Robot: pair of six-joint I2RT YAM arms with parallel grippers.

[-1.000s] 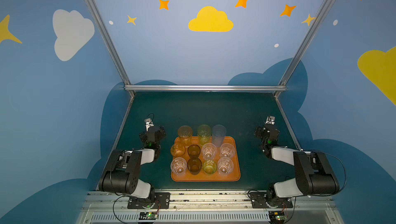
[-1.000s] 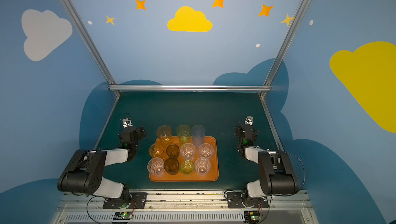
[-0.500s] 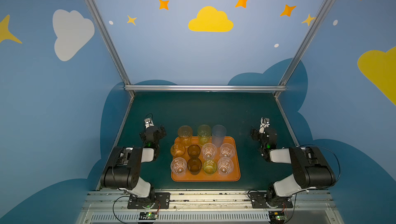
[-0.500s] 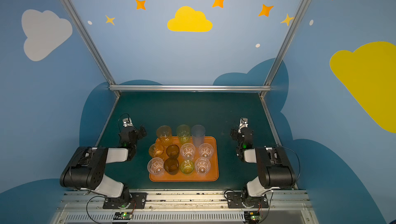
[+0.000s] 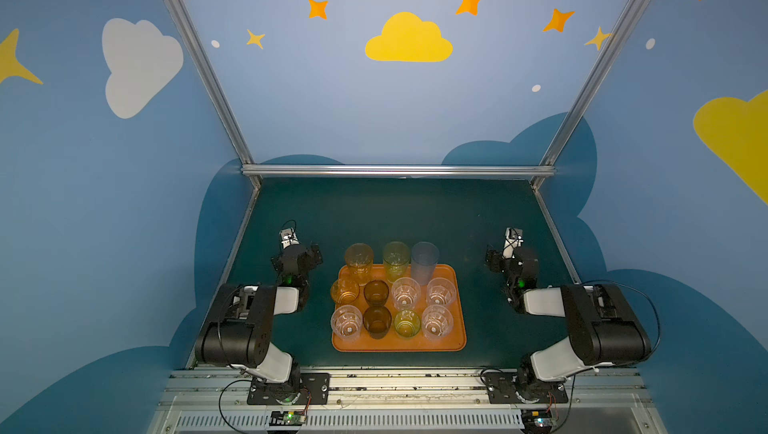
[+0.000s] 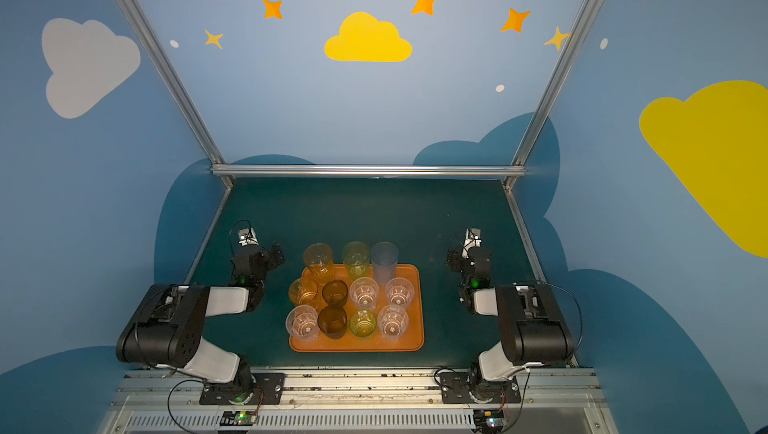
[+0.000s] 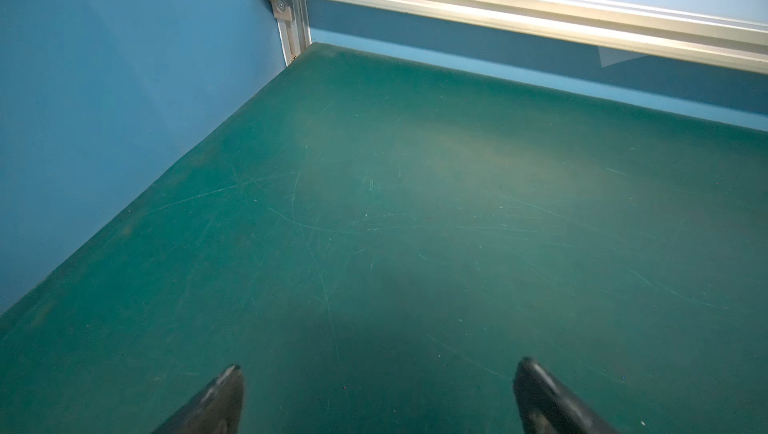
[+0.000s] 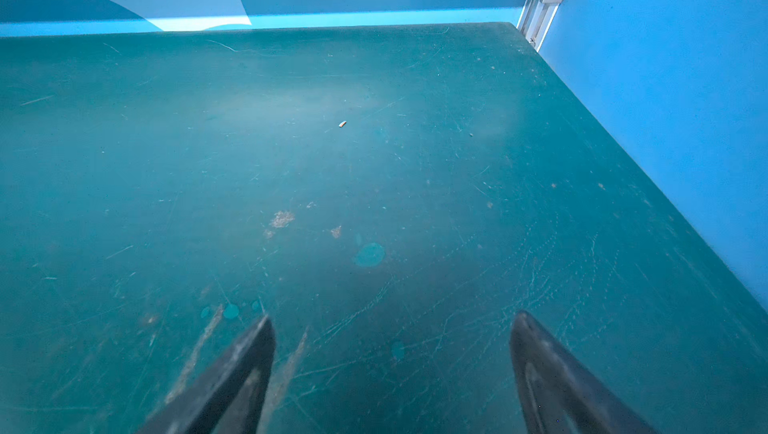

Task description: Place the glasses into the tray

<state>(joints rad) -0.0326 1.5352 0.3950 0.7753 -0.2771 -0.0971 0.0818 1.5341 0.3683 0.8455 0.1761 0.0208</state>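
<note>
The orange-brown tray lies at the front middle of the green table. Several glasses stand upright on it. At its far edge are a tall amber one, a tall green one and a tall greyish one. In front of them stand short clear, dark brown, amber and yellow-green glasses in two rows. My left gripper is left of the tray, open and empty over bare table. Right of the tray, my right gripper is also open and empty.
Blue walls and an aluminium frame rail close the table at the back and sides. Both arms are folded low near their bases at the front edge. A tiny crumb lies on the worn mat ahead of the right gripper.
Both arms have stayed on either side of the tray, the right gripper swinging slightly towards it. The glasses and tray have not moved.
</note>
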